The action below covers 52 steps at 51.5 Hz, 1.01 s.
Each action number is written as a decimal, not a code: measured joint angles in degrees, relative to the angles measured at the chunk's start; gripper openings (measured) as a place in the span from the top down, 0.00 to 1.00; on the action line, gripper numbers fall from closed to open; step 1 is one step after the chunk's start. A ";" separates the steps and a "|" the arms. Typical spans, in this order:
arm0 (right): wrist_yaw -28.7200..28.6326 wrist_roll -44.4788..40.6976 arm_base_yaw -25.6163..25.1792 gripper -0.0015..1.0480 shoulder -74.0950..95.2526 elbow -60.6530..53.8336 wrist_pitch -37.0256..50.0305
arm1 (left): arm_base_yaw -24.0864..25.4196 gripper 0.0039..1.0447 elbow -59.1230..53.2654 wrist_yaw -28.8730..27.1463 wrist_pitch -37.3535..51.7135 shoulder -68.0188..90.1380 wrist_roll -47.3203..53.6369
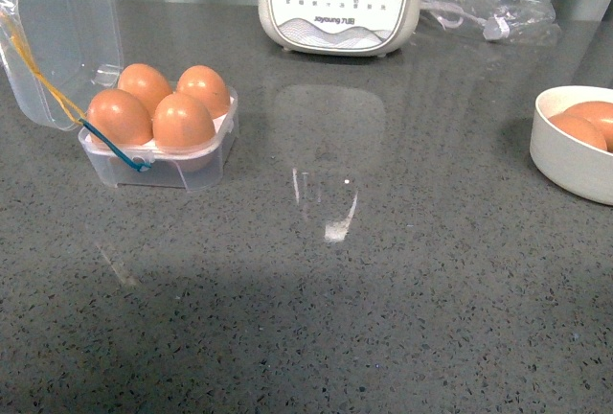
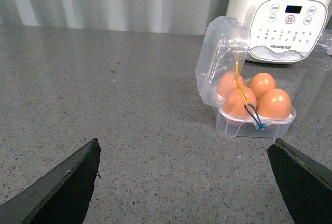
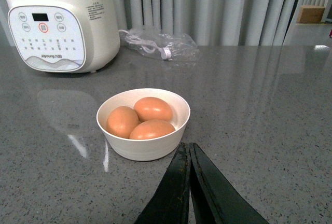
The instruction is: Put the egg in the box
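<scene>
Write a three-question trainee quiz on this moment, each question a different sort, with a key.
1. True or false: the box has an empty cell left.
2. How many eggs lie in the white bowl? A two, B three, C five.
3. Fill in: the left gripper is open; the right gripper is ____.
Key: 1 false, all four cells are filled; 2 B; 3 shut.
</scene>
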 joint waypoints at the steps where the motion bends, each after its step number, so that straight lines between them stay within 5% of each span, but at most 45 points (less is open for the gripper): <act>1: 0.00 0.00 0.00 0.97 -0.22 0.00 -0.22 | 0.00 0.06 0.00 0.00 0.00 0.00 0.00; 40: -0.02 -0.02 0.00 0.96 -17.49 0.02 -17.88 | 0.00 0.06 0.00 0.02 0.00 0.02 -0.02; 52: -0.02 -0.02 0.00 0.50 -17.53 0.02 -17.88 | 0.00 0.06 0.00 0.02 0.00 0.00 0.00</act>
